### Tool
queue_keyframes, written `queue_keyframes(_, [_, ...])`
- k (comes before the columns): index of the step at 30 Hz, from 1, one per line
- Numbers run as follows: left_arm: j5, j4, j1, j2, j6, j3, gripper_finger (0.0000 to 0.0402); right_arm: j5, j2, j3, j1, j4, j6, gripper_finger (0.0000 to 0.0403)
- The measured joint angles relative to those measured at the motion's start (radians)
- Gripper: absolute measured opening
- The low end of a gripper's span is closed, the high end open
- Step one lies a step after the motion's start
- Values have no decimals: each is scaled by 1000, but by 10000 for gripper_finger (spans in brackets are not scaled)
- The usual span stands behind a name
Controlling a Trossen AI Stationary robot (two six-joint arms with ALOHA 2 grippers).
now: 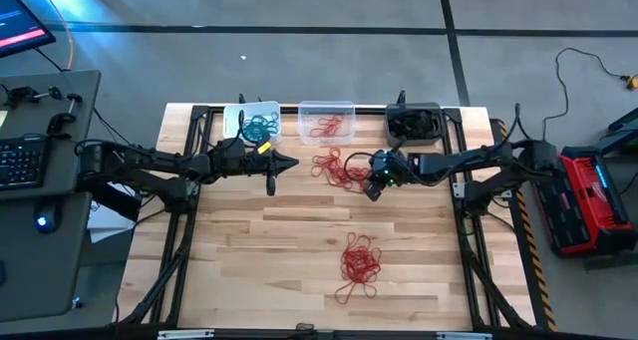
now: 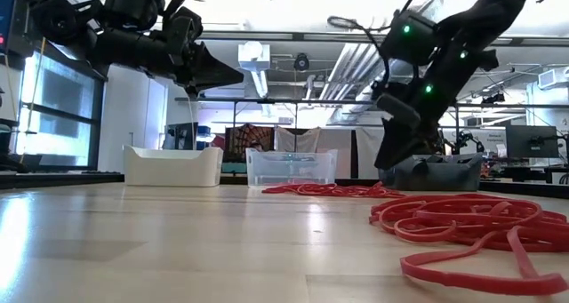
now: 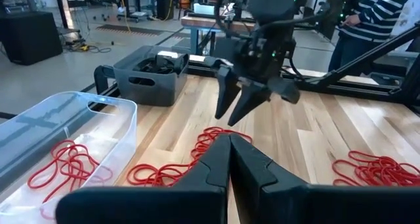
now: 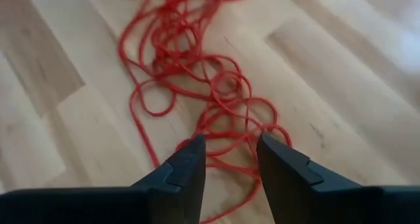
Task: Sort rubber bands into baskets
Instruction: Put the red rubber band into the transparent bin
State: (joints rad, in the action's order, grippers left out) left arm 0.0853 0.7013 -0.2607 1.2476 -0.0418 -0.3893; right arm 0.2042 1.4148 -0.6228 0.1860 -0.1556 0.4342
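Right hand (image 4: 230, 159) hovers released over the red rubber bands (image 4: 197, 86); left hand (image 3: 230, 159) waits clenched; you lower, then grasp.

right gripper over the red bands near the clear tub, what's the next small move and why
Probably lower straight down and close. The right gripper is open above the red rubber bands, strands lying between its fingers, nothing held yet. The clear tub already holds red ones.

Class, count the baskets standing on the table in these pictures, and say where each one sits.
3, in a row along the table's far edge: the white basket on the left, the clear basket in the middle, the dark grey basket on the right. None seems hidden.
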Motion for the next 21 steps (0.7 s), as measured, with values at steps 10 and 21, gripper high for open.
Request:
queue_keyframes(10, [0,-6,1,0,0,0,0,-89,78,0,17,53,63,88])
queue_keyframes(21, [1,-25,1,0,0,0,0,-112,79,0,72,56,147,40])
